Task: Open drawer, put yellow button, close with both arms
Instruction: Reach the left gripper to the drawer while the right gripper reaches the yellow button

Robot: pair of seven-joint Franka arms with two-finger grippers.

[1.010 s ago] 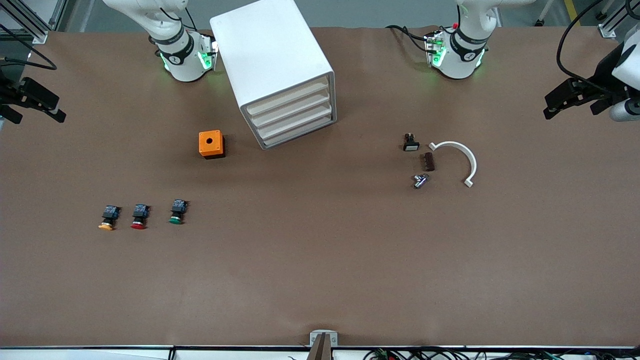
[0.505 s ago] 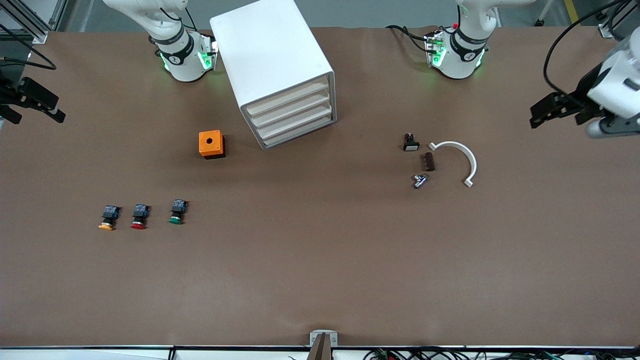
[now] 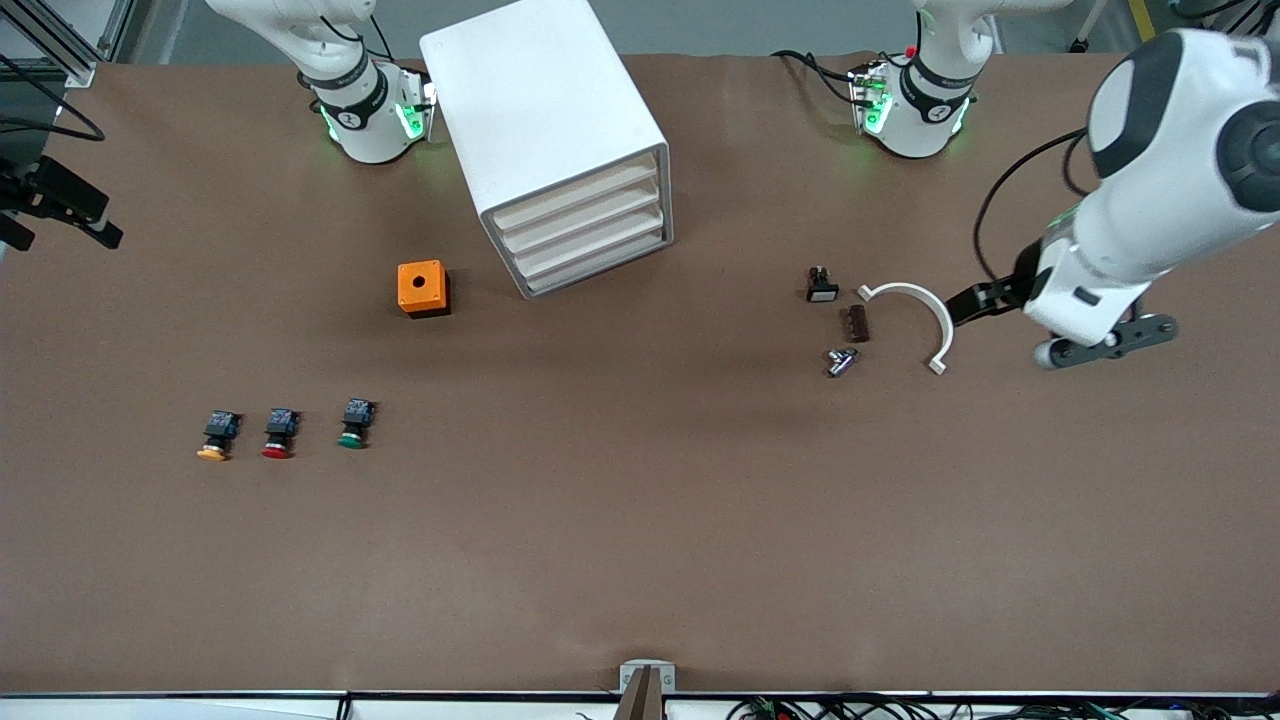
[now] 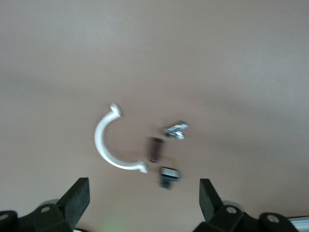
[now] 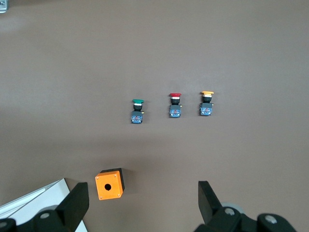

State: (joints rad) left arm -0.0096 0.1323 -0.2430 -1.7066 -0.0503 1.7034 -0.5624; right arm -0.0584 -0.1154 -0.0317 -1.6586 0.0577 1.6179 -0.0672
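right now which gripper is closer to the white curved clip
Left. The left gripper hangs just beside the white curved clip, toward the left arm's end. The right gripper is at the right arm's end of the table.

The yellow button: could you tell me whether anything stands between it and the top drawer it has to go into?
The drawer is shut. The orange box lies roughly between the yellow button and the cabinet.

A robotics lab or test workshop; two white arms (image 3: pixel 1150 170) bolted to a brown-covered table (image 3: pixel 640 560). Aluminium framing (image 3: pixel 60 50) and loose cables (image 3: pixel 800 708) edge it; push-button parts lie scattered.
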